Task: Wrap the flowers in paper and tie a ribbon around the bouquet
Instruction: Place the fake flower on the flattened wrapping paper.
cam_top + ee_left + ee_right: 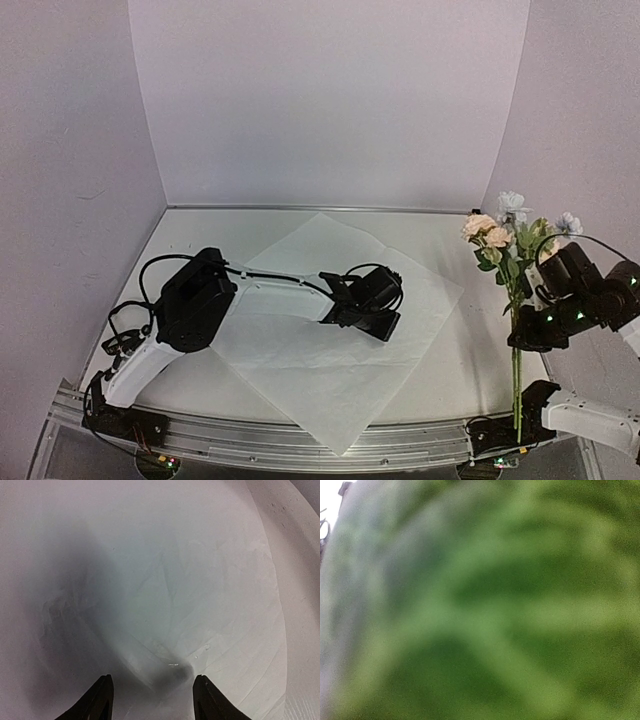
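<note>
Large white sheet of paper (330, 370) spread flat on the table (440, 235), turned like a diamond, far corner toward the back wall, near corner lying over the metal rail (250, 432) at the front edge. Left arm stretched across it from the left, with the left pincer (375, 322) low over the middle of the sheet. Seen from the left wrist: left pincer (152, 692) with both dark fingers (102, 697) well apart and nothing between them, only creased white paper (165, 595) beneath and a small dark wrinkle just ahead of the gap. Impossible to tell whether the tips are touching the sheet or just above it. Flowers (503, 240) off the paper altogether, at the right side of the table, upright in the air: cream-pink and pale blue-white blooms on top, green leaves under them, thin green stems (517, 385) running straight down toward the right arm's base. Right pincer (528, 335) clamped together on the flowers, gripping the stems below the leaves, roughly midway along their length. In the right wrist view, flowers (495, 605) only as a soft green blur across the whole picture, too close to the lens for any detail.
</note>
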### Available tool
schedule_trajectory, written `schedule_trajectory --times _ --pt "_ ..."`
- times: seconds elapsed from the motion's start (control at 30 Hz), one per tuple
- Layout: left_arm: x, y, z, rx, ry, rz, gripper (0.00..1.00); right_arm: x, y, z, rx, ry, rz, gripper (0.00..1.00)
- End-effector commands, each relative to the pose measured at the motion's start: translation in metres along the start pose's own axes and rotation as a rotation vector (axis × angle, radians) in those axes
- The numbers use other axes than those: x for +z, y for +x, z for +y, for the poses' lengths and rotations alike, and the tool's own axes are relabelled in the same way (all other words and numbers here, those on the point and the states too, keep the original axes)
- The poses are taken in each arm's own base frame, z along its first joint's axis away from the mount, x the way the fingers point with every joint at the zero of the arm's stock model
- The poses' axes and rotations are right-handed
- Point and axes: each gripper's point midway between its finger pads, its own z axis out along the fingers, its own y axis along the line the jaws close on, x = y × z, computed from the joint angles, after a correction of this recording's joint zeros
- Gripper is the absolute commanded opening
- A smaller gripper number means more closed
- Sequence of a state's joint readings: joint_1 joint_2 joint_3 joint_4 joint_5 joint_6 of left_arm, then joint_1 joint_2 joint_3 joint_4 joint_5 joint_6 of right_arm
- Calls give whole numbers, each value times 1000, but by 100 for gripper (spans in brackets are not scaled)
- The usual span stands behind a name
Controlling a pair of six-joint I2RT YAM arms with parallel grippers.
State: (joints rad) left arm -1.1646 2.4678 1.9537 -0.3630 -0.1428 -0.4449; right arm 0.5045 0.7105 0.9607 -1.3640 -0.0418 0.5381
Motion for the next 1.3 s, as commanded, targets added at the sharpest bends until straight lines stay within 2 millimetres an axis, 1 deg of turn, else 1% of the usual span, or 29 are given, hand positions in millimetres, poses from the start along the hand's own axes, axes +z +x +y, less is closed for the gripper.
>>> schedule_trajectory --times 0.0,0.07,0.1,0.2,0.27,0.3,0.37,0.4,0.43,0.5,0.6,0.67,0.7,0.77,0.83,0.9,0.93,1.03,1.1,1.17,1.27 --pt "-25 4 -3 2 28 15 57 -1 8 -11 -11 69 59 0" --pt "-34 -8 1 -7 0 -19 60 -1 4 -8 -10 71 64 0" --pt "-42 -16 3 -13 -18 -45 63 -1 2 -6 -10 72 71 0" --pt "-74 -43 11 -54 -62 -127 68 -2 -8 0 2 75 75 0" --pt "-104 -62 19 -97 -85 -190 71 0 -16 9 20 64 80 0" --pt "-117 -66 26 -124 -89 -209 71 3 -22 14 36 51 75 0" --pt "-138 -63 47 -189 -97 -220 71 11 -31 26 63 33 82 0" --pt "-147 -58 58 -221 -99 -218 71 15 -38 32 76 20 79 0" --pt "-159 -59 69 -251 -97 -228 71 20 -42 38 77 16 86 0" --pt "-177 -45 94 -299 -114 -218 71 28 -54 52 67 7 78 0" --pt "-196 -16 131 -364 -128 -189 70 37 -69 72 14 13 64 0" --pt "-207 2 147 -405 -119 -175 70 43 -79 87 -26 15 51 0" --pt "-211 15 157 -427 -129 -162 70 47 -84 97 -46 6 42 0" --pt "-221 31 170 -467 -128 -158 70 56 -93 117 -89 -7 29 0" --pt "-226 49 184 -511 -127 -143 70 67 -106 134 -114 0 7 0" --pt "-230 63 194 -551 -116 -134 70 78 -118 156 -117 -25 -12 0" --pt "-230 69 197 -562 -116 -124 69 88 -122 166 -114 -34 -12 0" --pt "-230 81 202 -574 -117 -107 69 111 -134 203 -131 -66 -11 0" --pt "-227 91 205 -584 -118 -89 68 124 -142 227 -144 -85 -16 0" --pt "-223 98 207 -597 -114 -72 67 138 -144 252 -159 -115 -1 0" --pt "-217 108 211 -611 -120 -49 67 155 -148 284 -163 -162 11 0"
